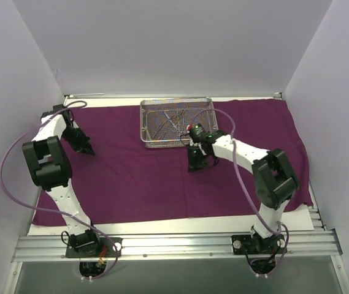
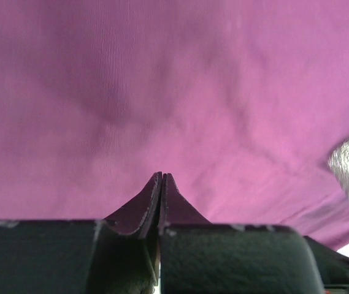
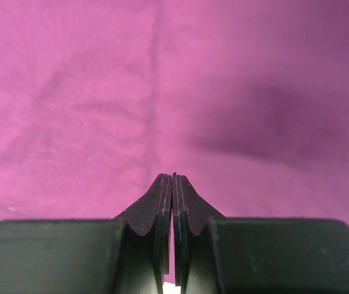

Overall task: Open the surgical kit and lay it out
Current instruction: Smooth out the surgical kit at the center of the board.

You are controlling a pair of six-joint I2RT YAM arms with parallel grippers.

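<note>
Top external view, read left to right: I find my left end effector [image 1: 83, 146] low over the left part of the purple cloth wrap [image 1: 131, 184], which lies spread flat across the tabletop [image 1: 162, 227]. The left wrist view confirms its fingers [image 2: 149, 202] are pressed together with nothing between them. The wire-mesh tray [image 1: 145, 125] sits on the cloth at the far middle, with slim metal instruments [image 1: 174, 121] lying inside it. My right end effector [image 1: 197, 160] hangs over the cloth just on the near side of the tray's right front corner. The right wrist view shows its fingers [image 3: 162, 202] fully closed, holding nothing.
</note>
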